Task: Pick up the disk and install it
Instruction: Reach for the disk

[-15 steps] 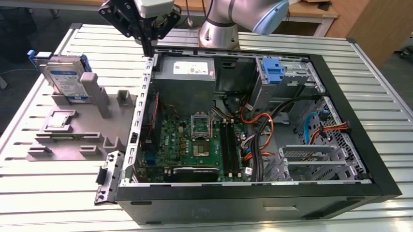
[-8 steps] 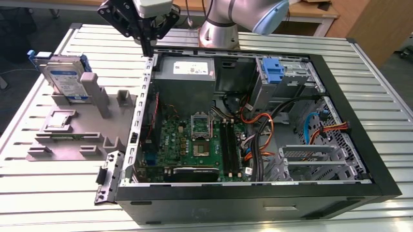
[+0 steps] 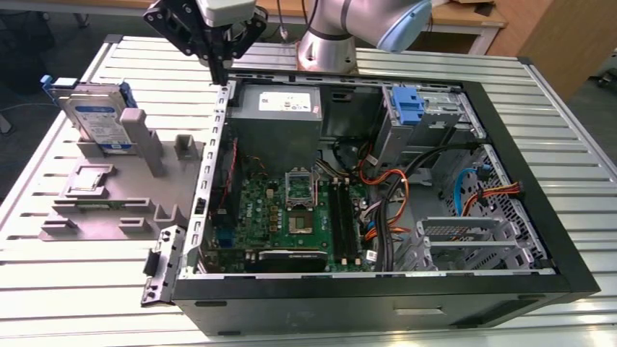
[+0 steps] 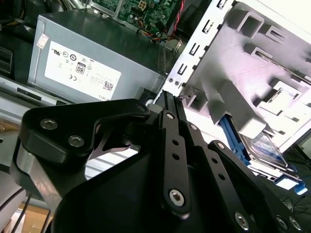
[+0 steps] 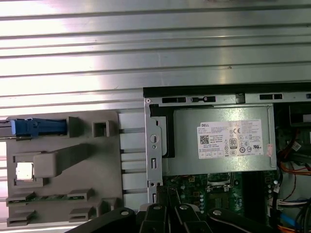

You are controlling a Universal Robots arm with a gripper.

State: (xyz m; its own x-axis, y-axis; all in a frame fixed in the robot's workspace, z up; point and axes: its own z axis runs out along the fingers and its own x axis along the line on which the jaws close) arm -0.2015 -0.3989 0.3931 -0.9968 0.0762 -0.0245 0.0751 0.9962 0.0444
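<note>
While the disk (image 3: 95, 119) is stood on edge in a slot of the grey moulded plastic fixture (image 3: 106, 210) at the exterior view's left, its long axis is seen roughly upright. Its white-and-blue labelled face is turned toward the near side, and the flat silver body is framed in blue plastic. The black gripper (image 3: 221, 78) is held above the far left corner of the open computer case (image 3: 386, 296), beside the boxy grey power supply (image 3: 279, 116) and well apart from the disk. Its fingers are pressed together, and nothing is grasped. Everything is carried on a ribbed metal table (image 3: 87, 289).
</note>
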